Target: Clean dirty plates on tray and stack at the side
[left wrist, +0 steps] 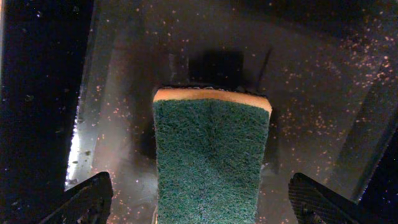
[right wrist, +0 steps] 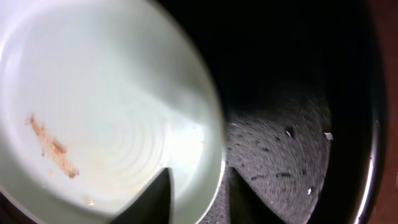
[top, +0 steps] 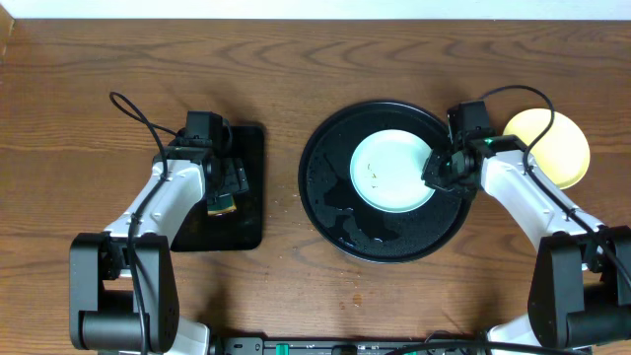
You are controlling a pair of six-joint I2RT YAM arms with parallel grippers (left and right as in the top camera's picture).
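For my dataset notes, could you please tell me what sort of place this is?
Probably a lab tabletop staged for dish cleaning, not a real kitchen: a wooden table, a soiled pale blue plate on a round black tray, and a sponge on a smaller tray.

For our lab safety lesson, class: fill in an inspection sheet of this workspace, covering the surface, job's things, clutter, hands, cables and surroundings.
Surface: wooden table, brown grain.
Job's things: pale blue plate with a brown streak lies on the round black tray; yellow plate sits on the table, right of that tray.
Clutter: sponge on the rectangular black tray; specks on both trays.
Hands: left hand open above the sponge; right hand has fingers either side of the blue plate's rim, grip unclear.
Cables: a black cable loops from each arm.
Surroundings: pale strip past the far edge; nothing else seen.
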